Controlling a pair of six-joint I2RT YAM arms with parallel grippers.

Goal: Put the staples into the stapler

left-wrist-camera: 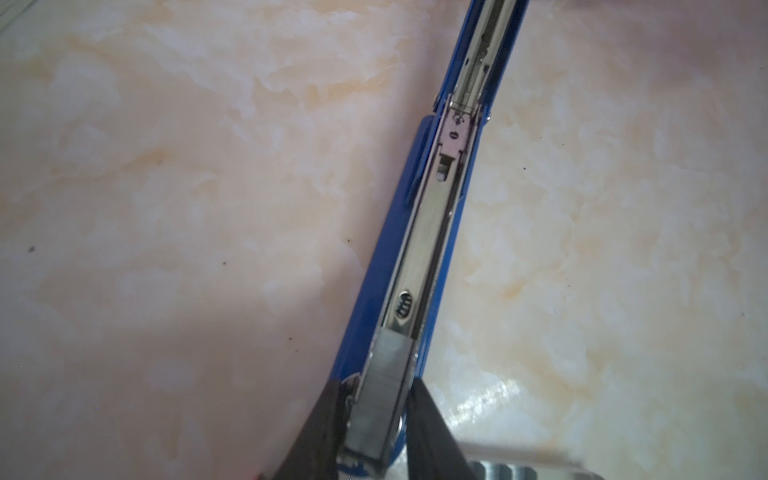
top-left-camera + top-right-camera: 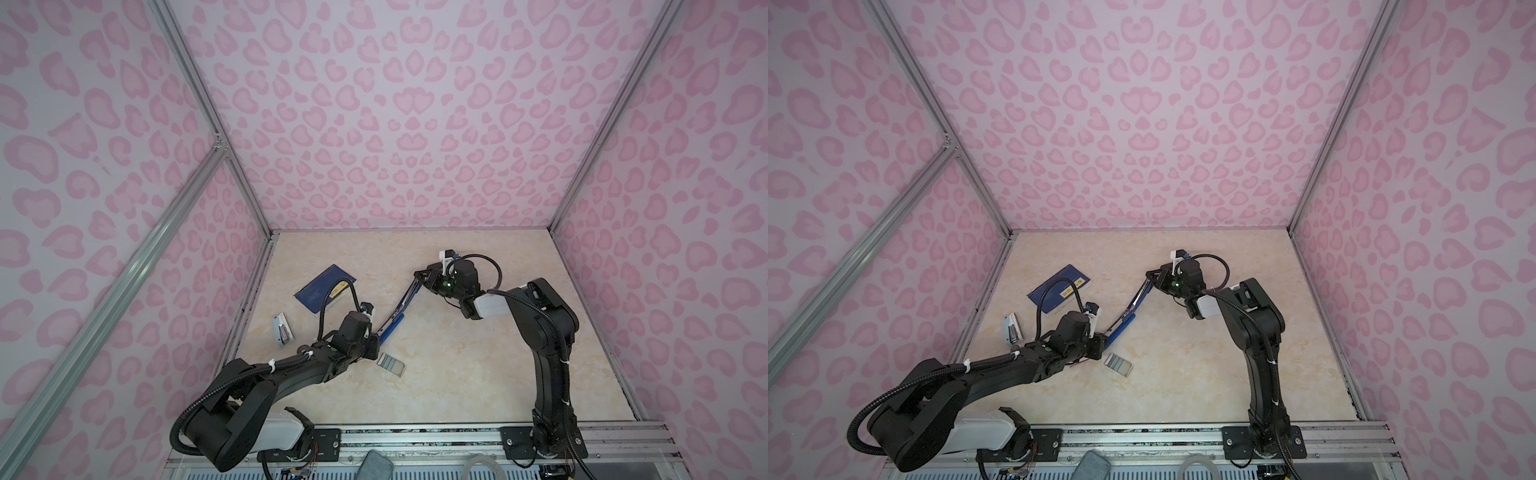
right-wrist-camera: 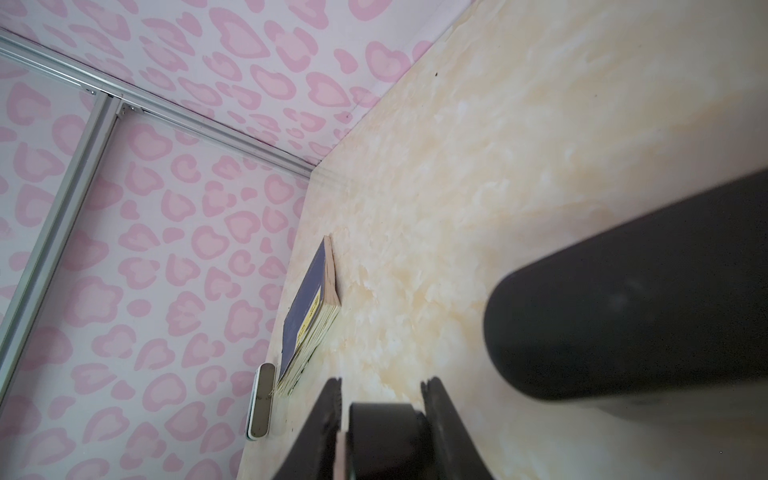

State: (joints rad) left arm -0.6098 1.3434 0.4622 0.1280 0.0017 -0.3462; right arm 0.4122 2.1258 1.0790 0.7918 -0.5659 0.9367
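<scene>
Spanning tabletop point(image 2: 498, 374) left of centre, stapler point(image 2: 395, 324) open: blue base flat, top end clamped aloft by right gripper point(image 2: 422, 277). Near base, toward front edge: staple tray point(image 2: 390, 365). Seated in magazine: staple strip point(image 1: 380, 399), pinched by left gripper point(image 1: 376, 388).

This is a robotics lab test cell: pink heart-patterned panels point(image 2: 374, 104) framed in aluminium profiles point(image 2: 201, 91) box in a marble-look tabletop point(image 2: 457, 374), with a black left arm point(image 2: 270, 374) and right arm point(image 2: 544, 332) bolted to a metal rail point(image 2: 415, 436) at its front edge.
</scene>
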